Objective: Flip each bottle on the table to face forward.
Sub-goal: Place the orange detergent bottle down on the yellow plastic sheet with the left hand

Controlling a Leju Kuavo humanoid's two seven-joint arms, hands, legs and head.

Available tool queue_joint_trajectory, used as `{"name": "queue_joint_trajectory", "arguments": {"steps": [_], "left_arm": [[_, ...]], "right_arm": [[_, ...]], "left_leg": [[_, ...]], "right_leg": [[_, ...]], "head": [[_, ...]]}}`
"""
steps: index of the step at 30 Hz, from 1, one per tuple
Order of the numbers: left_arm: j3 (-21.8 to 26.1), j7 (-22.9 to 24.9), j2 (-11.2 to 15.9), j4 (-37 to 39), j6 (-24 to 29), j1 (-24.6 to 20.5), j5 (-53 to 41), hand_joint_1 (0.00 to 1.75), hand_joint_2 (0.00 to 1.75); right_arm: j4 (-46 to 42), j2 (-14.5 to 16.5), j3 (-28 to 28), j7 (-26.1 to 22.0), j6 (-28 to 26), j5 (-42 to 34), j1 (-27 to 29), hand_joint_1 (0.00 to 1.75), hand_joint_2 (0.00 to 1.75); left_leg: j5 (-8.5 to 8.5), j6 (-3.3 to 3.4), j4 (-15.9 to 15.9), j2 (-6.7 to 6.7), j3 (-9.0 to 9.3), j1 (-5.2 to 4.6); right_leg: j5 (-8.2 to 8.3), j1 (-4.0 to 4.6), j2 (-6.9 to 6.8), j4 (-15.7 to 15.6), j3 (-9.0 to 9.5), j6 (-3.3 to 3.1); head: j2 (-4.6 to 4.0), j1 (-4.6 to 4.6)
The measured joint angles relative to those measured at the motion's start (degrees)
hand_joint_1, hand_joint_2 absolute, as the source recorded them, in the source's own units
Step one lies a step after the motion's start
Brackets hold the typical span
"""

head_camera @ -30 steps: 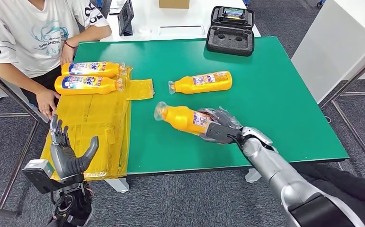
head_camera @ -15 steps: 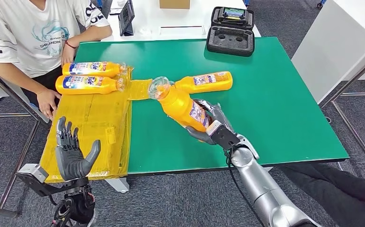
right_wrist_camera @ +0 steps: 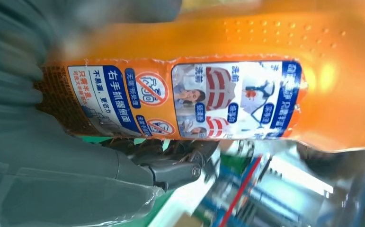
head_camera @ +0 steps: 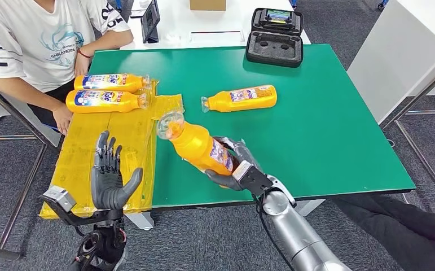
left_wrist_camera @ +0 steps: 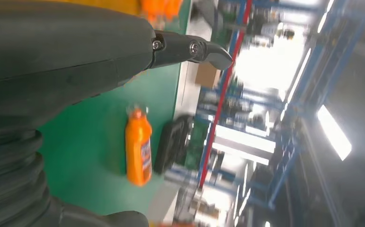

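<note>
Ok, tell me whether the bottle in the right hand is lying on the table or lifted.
Lifted. The right hand grips the bottle by its base, tilted, cap end raised clear of the green table.

A green table (head_camera: 328, 130) carries yellow flattened cardboard (head_camera: 113, 144) at its left, one orange bottle (head_camera: 240, 98) lying mid-table, and a black case (head_camera: 275, 39) far.

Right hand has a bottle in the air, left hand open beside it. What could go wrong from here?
1. The right hand grips the lifted bottle near its base, with the cap end sticking out tilted; it might slip or swing.
2. The left hand is open near the cap end; a mistimed handover could knock the bottle.
3. A person's hand rests by the yellow cardboard, close to a likely set-down spot.
</note>
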Motion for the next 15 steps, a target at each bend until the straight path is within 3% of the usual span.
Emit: {"name": "queue_joint_trajectory", "arguments": {"steps": [15], "left_arm": [[-8.54,2.16,-0.26,3.98,-5.17,-5.26,-1.90,0.00,1.75]], "right_arm": [[4.92,4.56,4.58,0.01,3.21,-1.13,2.74,1.74,1.75]], "left_leg": [[-0.01,0.00,0.00,0.02,-0.01,-0.01]], "right_leg": [[0.00,0.00,0.00,0.00,-0.02,0.00]], "head": [[0.00,-0.01]]}}
